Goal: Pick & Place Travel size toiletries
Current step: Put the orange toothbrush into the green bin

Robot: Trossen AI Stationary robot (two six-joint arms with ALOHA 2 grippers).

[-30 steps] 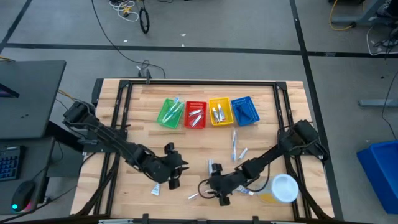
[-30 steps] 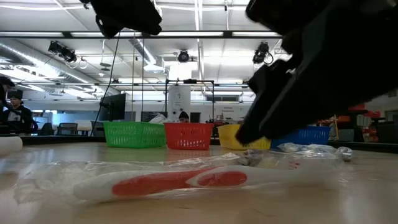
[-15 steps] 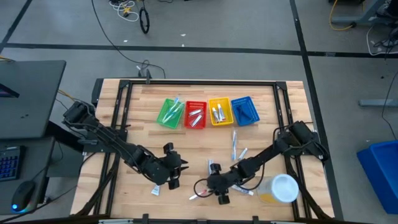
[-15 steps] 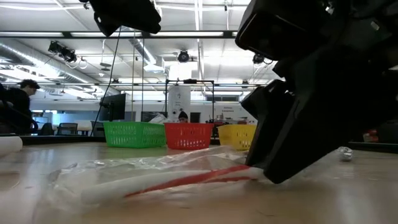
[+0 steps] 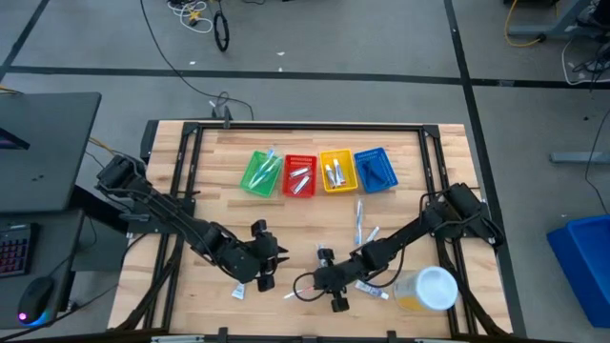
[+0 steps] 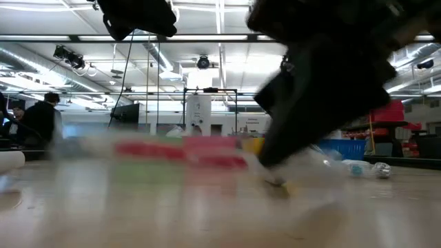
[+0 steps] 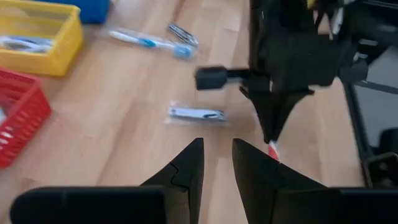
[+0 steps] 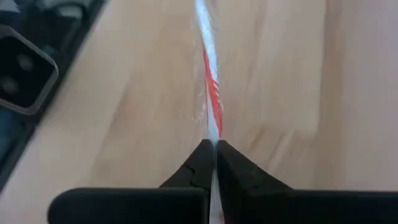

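A white-and-red toothbrush (image 8: pixel 210 74) in a clear wrapper, one of the travel size toiletries, is near the table's front edge, with my right gripper (image 5: pixel 320 282) shut on it. In the low view it is a red blur (image 6: pixel 180 151) above the tabletop. My left gripper (image 7: pixel 217 163) hovers open to its left, nothing between its fingers. A blue toothbrush (image 5: pixel 359 221), a small tube (image 5: pixel 372 234) and a wrapped nail clipper lie flat on the table. My right gripper pinches one end of the wrapped toothbrush (image 8: pixel 213 134) between its two fingertips. The toothbrush runs straight on from the fingers, along their line, toward the table's left. Its free end (image 5: pixel 289 296) points to the front left.
Green (image 5: pixel 260 172), red (image 5: pixel 299 174), yellow (image 5: pixel 335 171) and blue (image 5: pixel 375 169) baskets stand in a row at the back, each with items inside. A white-lidded jar (image 5: pixel 434 288) lies at the front right. A small white tube (image 5: pixel 238 291) lies below my left gripper.
My right gripper has gone down and toward the table's left onto the toothbrush and shut on its end. The toothbrush, which lay flat, has tipped up and come off the tabletop.
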